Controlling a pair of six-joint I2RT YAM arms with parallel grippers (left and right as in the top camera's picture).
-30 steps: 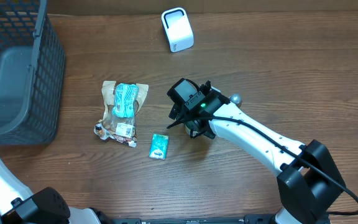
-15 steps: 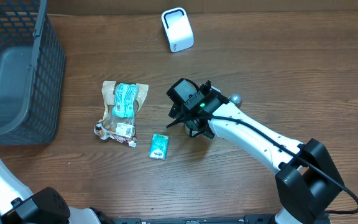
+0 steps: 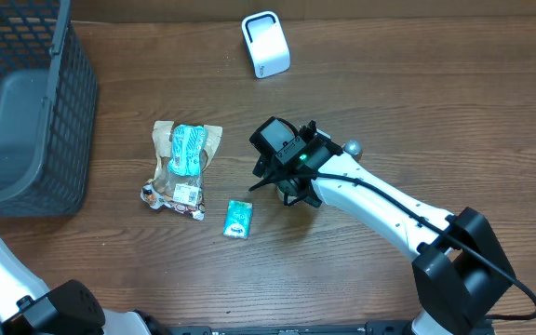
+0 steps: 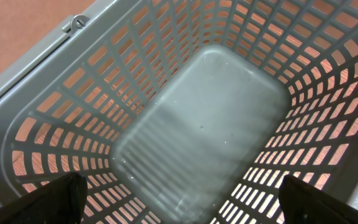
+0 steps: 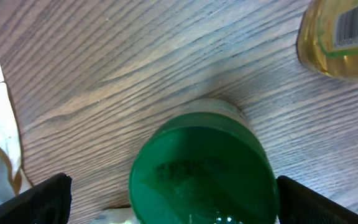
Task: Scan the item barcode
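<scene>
Brown wood-grain desk [image 3: 454, 102] under all the loose goods. Near the far edge, white boxy scanner [image 3: 265, 44], standing alone, well apart from everything else. At the desk's left end, grey plastic lattice basket [image 3: 73, 112], open mouth facing up. Left gripper [image 4: 185, 205] hanging over that mouth, released wide, black fingers [image 4: 55, 199] at the two lower corners of the left wrist view, grasping nothing.

Mid-desk, crumpled tan snack pouch with a teal label [image 3: 184, 167], lying flat. Just beside its lower right corner, small teal packet [image 3: 238, 219], not touching it.

Right of the packet, right gripper [image 5: 173, 205] pointing down at the desk, spread fully, closed on nothing. Directly beneath it, between the fingers [image 5: 42, 199] in the right wrist view, green round lid [image 5: 204, 168] of an upright item, a pale body just visible behind the rim. Contact with either finger: cannot tell. Mostly hidden under the wrist in the overhead view.

Up and right of the lid in the wrist view, yellowish translucent container with a barcode label [image 5: 340, 37], cut off by the frame edge, apart from the lid. Pouch edge showing at that view's left border. Green-lidded item well apart from the scanner, nearer the packet than the pouch.
</scene>
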